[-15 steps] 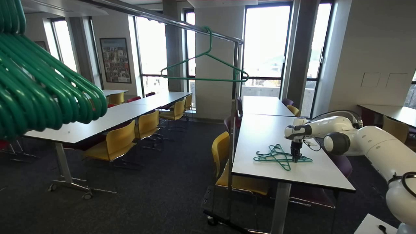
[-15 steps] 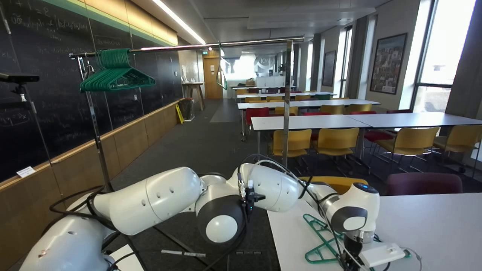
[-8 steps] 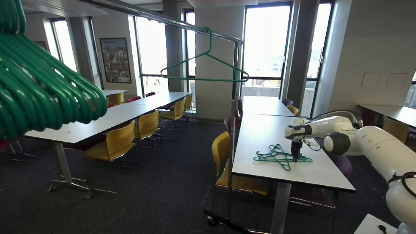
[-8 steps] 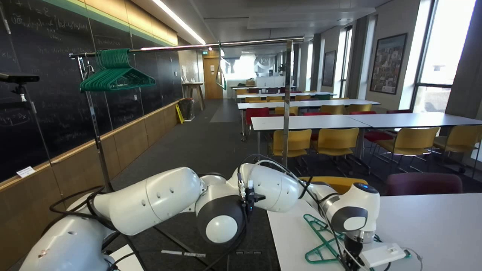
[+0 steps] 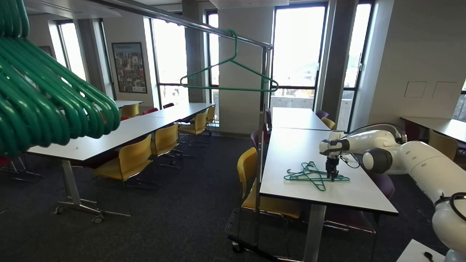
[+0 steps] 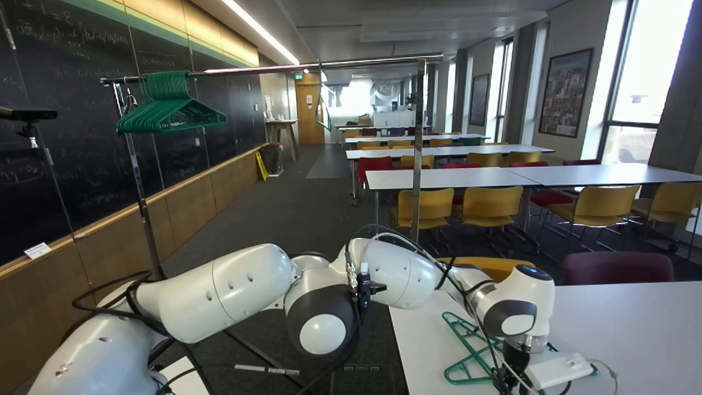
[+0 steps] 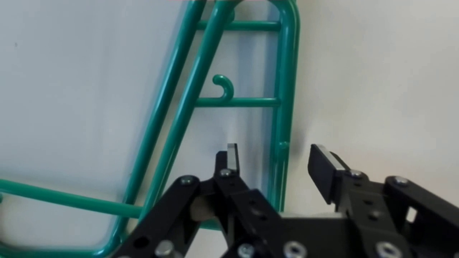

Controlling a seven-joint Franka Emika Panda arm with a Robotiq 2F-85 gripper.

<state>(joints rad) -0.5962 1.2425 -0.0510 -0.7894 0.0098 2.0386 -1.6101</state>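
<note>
Green plastic hangers lie crossed and overlapping on the white table, seen in both exterior views. In the wrist view my gripper is open. Its two fingers stand on either side of a straight green hanger bar, with gaps on both sides. The left finger is over the space inside the hanger and the right finger is outside it. Slanted bars, two cross struts and a small hook show further left. In an exterior view the gripper is low over the hangers' right part. Whether the fingertips touch the table cannot be told.
A metal clothes rack stands beside the table. A single green hanger hangs near its end, and several bunched hangers hang at its far end. A yellow chair and a purple chair stand at the table.
The gripper has shifted very slightly upward. The hangers on the table have not visibly moved.
</note>
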